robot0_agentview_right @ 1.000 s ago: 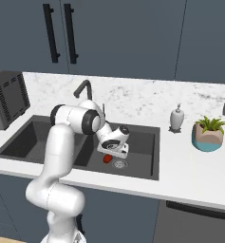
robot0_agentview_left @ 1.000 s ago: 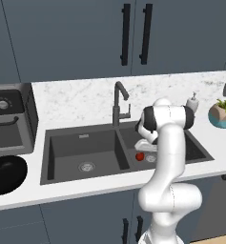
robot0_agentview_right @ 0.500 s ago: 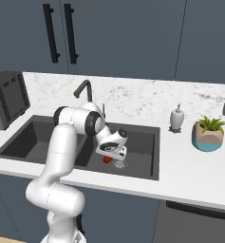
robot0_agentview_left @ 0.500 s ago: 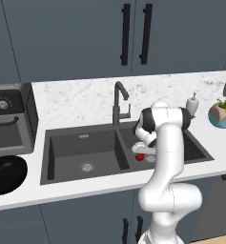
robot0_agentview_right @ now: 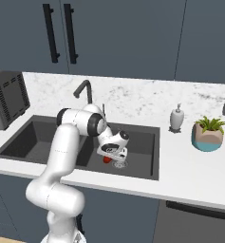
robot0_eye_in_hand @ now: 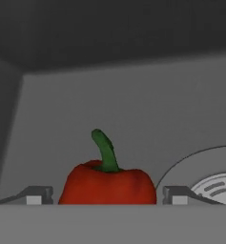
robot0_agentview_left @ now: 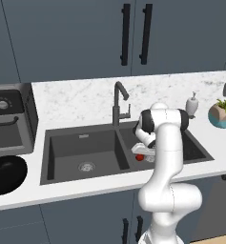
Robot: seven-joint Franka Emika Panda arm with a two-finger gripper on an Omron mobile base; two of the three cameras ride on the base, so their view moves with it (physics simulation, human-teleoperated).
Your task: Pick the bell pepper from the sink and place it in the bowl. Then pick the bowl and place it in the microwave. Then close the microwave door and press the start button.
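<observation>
The red bell pepper (robot0_eye_in_hand: 109, 186) with its green stem stands on the floor of the right basin of the dark sink (robot0_agentview_left: 81, 143), beside the round steel drain (robot0_eye_in_hand: 214, 183). My gripper (robot0_eye_in_hand: 107, 195) is down in that basin, open, one fingertip (robot0_eye_in_hand: 38, 195) on each side of the pepper with a thin gap at both. From the base views the hand (robot0_agentview_left: 144, 151) (robot0_agentview_right: 113, 153) covers only the top of the pepper (robot0_agentview_left: 139, 157) (robot0_agentview_right: 106, 160). The black bowl (robot0_agentview_left: 5, 174) sits on the counter left of the sink. The microwave is at the far left.
A dark gooseneck faucet (robot0_agentview_left: 118, 102) (robot0_agentview_right: 83, 90) rises behind the divider between the basins, close to my arm. The small boxy microwave with a dial (robot0_agentview_left: 5, 119) stands at the far left. A soap dispenser (robot0_agentview_left: 192, 104) and a potted plant (robot0_agentview_left: 222, 112) stand on the right counter.
The hand has sunk lower into the right basin, down around the pepper. The pepper has not moved.
</observation>
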